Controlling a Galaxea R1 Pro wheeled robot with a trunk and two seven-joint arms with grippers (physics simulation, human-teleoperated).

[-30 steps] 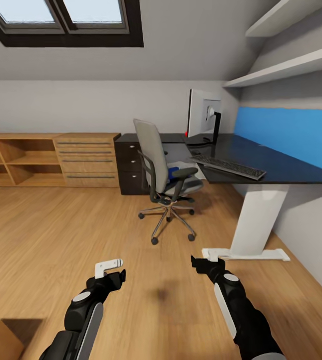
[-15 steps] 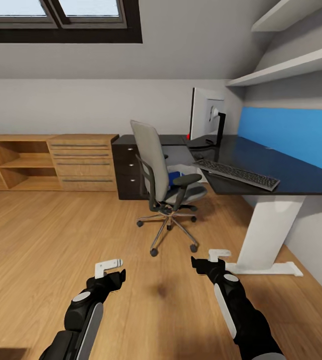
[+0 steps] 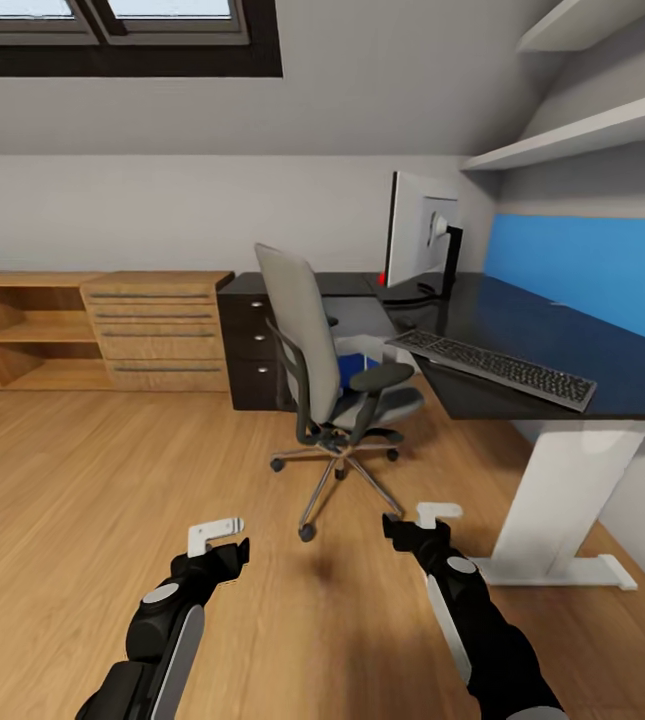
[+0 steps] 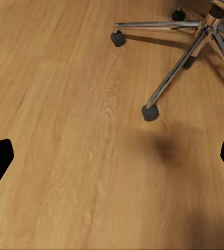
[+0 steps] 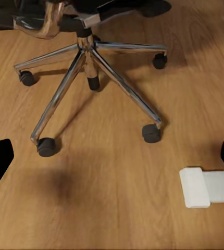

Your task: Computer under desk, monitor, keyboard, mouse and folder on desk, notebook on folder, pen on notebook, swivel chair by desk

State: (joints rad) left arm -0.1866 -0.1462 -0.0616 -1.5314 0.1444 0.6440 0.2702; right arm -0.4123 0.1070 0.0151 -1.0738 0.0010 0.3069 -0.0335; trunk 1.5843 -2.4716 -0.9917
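Note:
The swivel chair [image 3: 327, 375] stands on the wood floor ahead, its grey back toward me, with a bit of the blue folder [image 3: 348, 366] on its seat. Its chrome star base [image 4: 185, 57] [image 5: 91, 57] lies close in front of both wrists. The black desk [image 3: 532, 335] at the right carries the monitor [image 3: 417, 235] and the keyboard [image 3: 497, 368]. A light grey box, perhaps the computer [image 3: 359, 318], sits behind the chair. My left gripper [image 3: 220, 543] [image 4: 112, 156] and right gripper [image 3: 417, 522] [image 5: 112, 156] hover open and empty above the floor. Mouse, notebook and pen are out of view.
A light-wood chest of drawers and open shelves [image 3: 152, 330] line the back wall at the left. Dark desk drawers [image 3: 252, 345] stand behind the chair. The desk's white leg and foot [image 3: 562, 500] [image 5: 208, 187] sit on the floor at the right. Wall shelves [image 3: 582, 140] hang above the desk.
The camera has moved forward toward the chair and desk, so both look larger and nearer. The arms hold the same pose, grippers still open.

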